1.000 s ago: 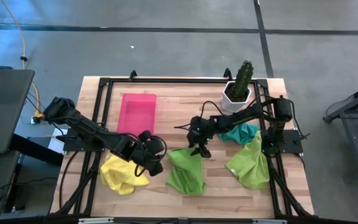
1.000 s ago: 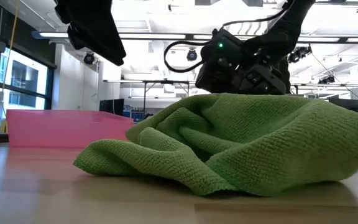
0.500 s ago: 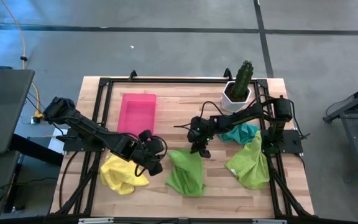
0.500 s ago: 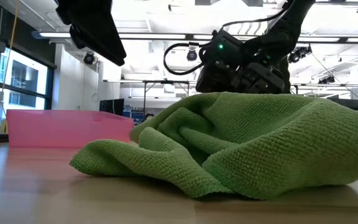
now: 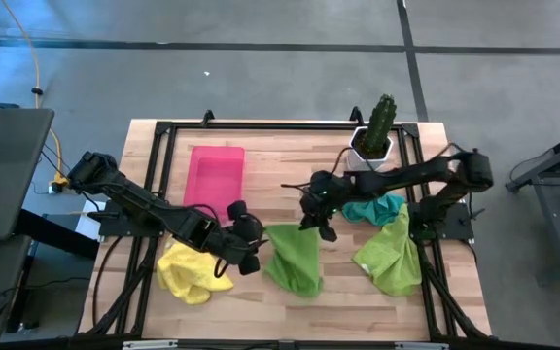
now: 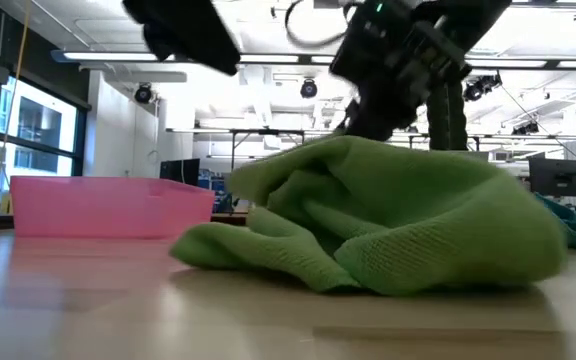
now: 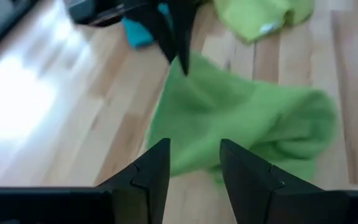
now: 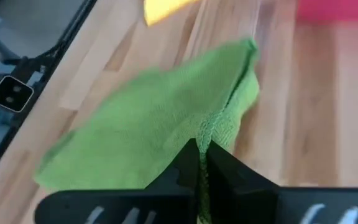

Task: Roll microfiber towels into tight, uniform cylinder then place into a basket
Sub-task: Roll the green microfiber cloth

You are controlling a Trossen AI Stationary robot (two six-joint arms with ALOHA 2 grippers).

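Towel [image 5: 295, 258] edge between right gripper [image 8: 202, 163] fingers; lettering unreadable.

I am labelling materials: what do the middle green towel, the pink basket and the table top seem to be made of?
Green towel: soft knitted cloth, matte, likely microfiber; a fine looped weave shows and it slumps in folds.
Basket: probably plastic; smooth, slightly translucent pink walls.
Table: wood; pale planks with visible grain and seams, and a faint sheen.

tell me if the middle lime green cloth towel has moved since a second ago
Yes. The middle lime green cloth towel, pinched by the right gripper, has been pulled up and shifted toward the white cactus pot in the high view.
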